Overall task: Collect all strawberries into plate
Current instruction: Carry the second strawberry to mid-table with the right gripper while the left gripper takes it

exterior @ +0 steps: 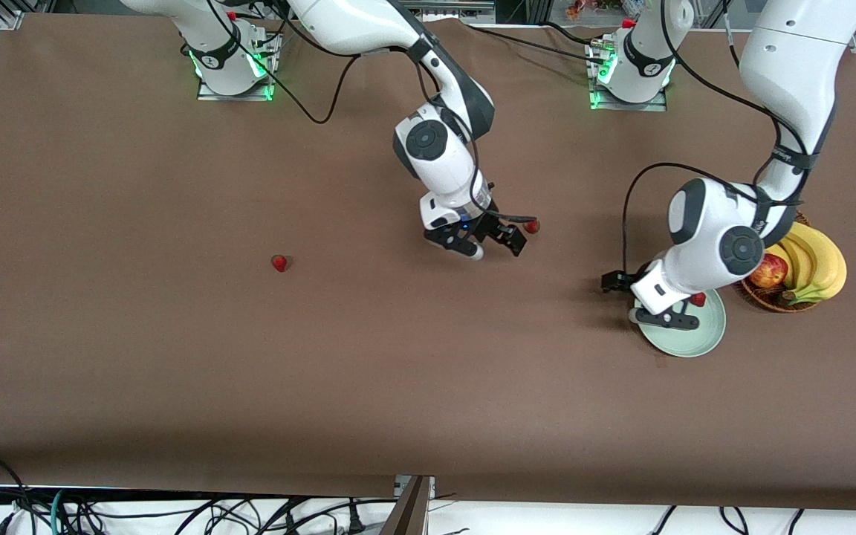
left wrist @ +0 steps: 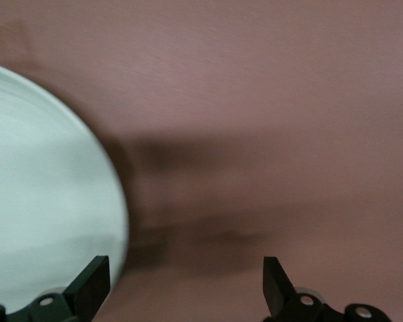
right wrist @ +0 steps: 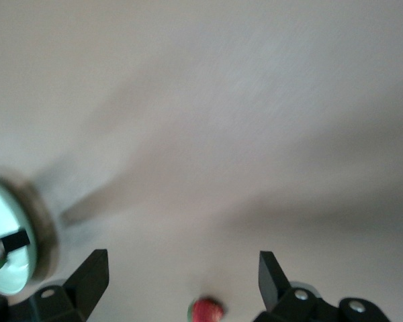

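Brown cloth (exterior: pixel 175 386) covers the table, front view first. Plate (exterior: pixel 695 338) sits toward the left arm's end, just beside the basket (exterior: pixel 770 297) of bananas (exterior: pixel 818 264) and an apple (exterior: pixel 768 272). One strawberry (exterior: pixel 698 299) lies on the plate, inside the rim, partly hidden by the left gripper (exterior: pixel 640 297), which hangs over the plate's edge with its fingers spread and nothing between them. Second strawberry (exterior: pixel 531 226) is on the cloth mid-table, beside the right gripper (exterior: pixel 497 245), fingers apart, holding nothing. Third strawberry (exterior: pixel 279 262) lies alone toward the right arm's end, wide bare cloth all round it. Berries are too small to tell which way their caps point. Plenty of open cloth between the mid-table berry and the plate.

Left wrist view: plate rim (left wrist: pixel 114 201) curves past one fingertip (left wrist: pixel 94 282); the fingers stand wide apart, bare cloth between them.

Right wrist view: fingers (right wrist: pixel 87 278) wide apart; strawberry (right wrist: pixel 207 310) lies between them at the frame edge, green cap showing on one side, not gripped. Plate (right wrist: pixel 10 248) is visible farther off.
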Controlling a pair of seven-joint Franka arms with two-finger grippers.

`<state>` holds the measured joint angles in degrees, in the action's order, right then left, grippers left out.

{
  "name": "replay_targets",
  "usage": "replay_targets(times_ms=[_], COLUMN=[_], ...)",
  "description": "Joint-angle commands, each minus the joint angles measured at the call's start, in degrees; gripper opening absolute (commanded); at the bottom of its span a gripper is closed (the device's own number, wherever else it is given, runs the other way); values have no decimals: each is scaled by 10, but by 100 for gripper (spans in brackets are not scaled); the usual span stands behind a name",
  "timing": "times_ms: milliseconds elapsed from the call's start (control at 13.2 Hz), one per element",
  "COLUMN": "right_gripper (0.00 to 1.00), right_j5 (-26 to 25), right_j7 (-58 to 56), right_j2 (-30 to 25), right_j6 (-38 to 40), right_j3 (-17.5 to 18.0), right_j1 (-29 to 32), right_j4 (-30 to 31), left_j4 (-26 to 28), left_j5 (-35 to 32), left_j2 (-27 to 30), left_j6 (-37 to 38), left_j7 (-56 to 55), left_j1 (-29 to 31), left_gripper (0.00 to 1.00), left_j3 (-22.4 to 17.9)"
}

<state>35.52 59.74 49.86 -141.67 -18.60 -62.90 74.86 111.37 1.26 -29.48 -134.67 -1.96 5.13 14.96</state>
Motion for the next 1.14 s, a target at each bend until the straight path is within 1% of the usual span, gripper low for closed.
replay_targets(times_ms=[0, 151, 227, 303, 454, 606, 681, 833, 984, 1060], right_gripper=[99, 99, 99, 99, 99, 99, 99, 99, 99, 99], right_j5=[-6, -5, -5, -5, -5, -4, -2, -3, -1, 0], right_j7=[-63, -151, -203, -255, -358, -501, -549, -593, -654, -683], right_j2=[-47, -60, -66, -67, -67, -69, -71, -69, -71, -72], right_j6=[125, 227, 266, 303, 366, 374, 369, 350, 296, 275], right_j3=[-48, -107, -133, -163, -220, -265, -275, -290, -296, -298], right_j1=[7, 7, 7, 7, 8, 8, 8, 8, 8, 8], right_j4=[5, 5, 5, 8, 28, 85, 112, 155, 228, 258], left_j4=[6, 37, 52, 60, 85, 110, 122, 132, 156, 166], left_j5=[3, 3, 3, 2, 2, 2, 2, 2, 2, 1], left_j2=[8, 22, 36, 38, 39, 41, 43, 43, 53, 57], left_j6=[16, 13, 9, 9, 9, 2, -8, -13, -13, -14], left_j7=[-51, -110, -137, -165, -175, -177, -200, -253, -304, -319], left_j1=[-12, -22, -48, -65, -65, -65, -65, -65, -64, -64], left_gripper=[100, 100, 100, 100, 100, 100, 100, 100, 100, 100], left_j3=[25, 50, 50, 52, 80, 101, 117, 153, 182, 189])
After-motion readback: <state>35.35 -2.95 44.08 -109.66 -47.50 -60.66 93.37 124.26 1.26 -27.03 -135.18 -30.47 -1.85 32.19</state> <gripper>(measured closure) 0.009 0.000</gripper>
